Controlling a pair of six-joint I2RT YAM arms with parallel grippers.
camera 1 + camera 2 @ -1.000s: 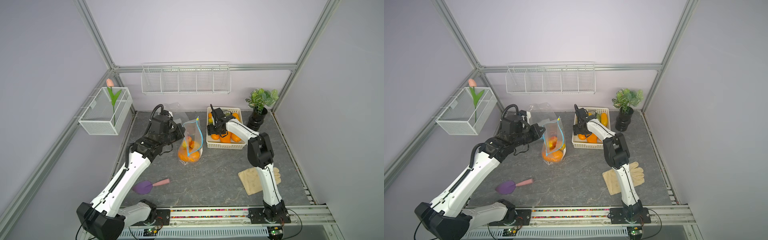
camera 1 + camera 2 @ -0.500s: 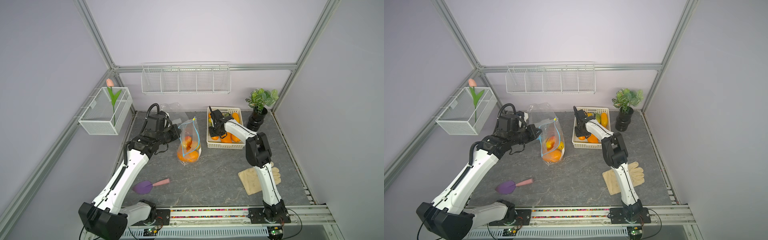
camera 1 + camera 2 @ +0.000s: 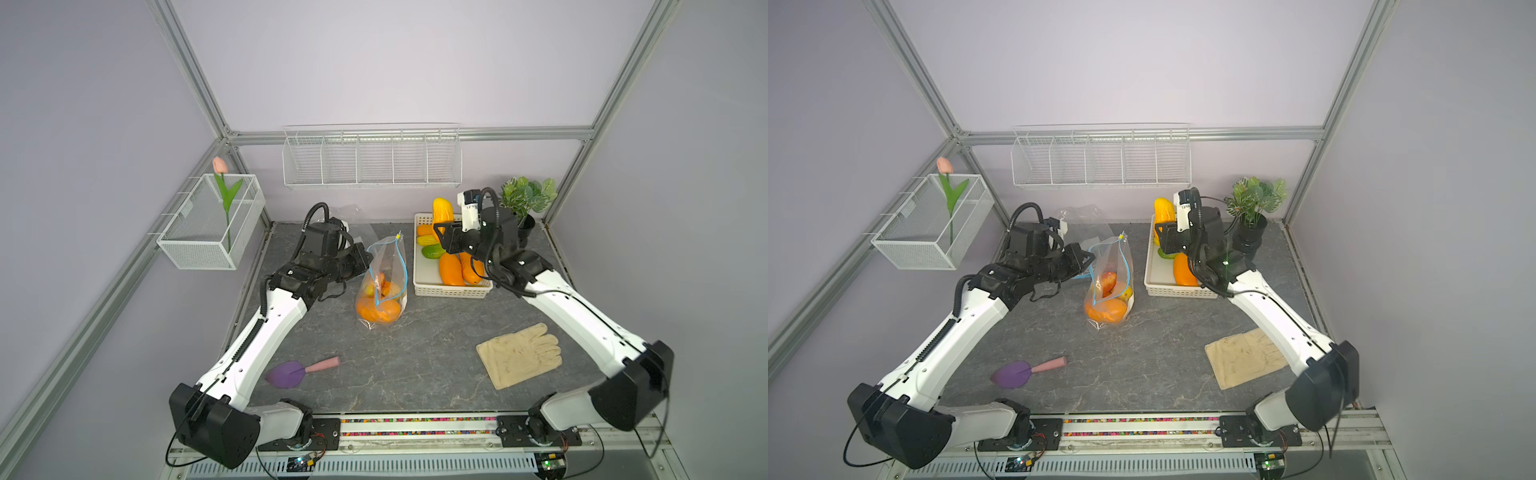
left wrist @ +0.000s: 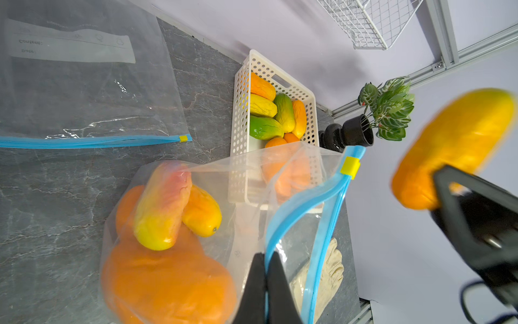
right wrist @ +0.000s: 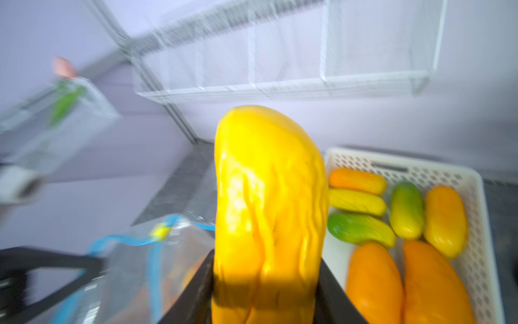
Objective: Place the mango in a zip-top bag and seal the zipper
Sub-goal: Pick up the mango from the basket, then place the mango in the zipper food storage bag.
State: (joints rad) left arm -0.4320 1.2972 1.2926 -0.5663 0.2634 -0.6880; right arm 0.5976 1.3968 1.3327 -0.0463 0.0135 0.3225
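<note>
- The right claw (image 3: 441,229) grips a yellow mango (image 3: 443,210) by its lower end, upright above the white basket (image 3: 451,291).
- The left claw (image 4: 267,261) is pinched tight on the blue rim of the zip-top bag (image 3: 387,266), which stands open on the counter (image 3: 415,353), beside the basket.

Left of basket (image 3: 452,292), zip-top bag (image 3: 380,286); before them, glove (image 3: 519,358) and scoop (image 3: 291,372).

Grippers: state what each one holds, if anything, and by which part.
The left gripper pinches the zip-top bag by its blue zipper rim. The right gripper clamps the yellow mango by its lower end, the rest sticking up free.
</note>
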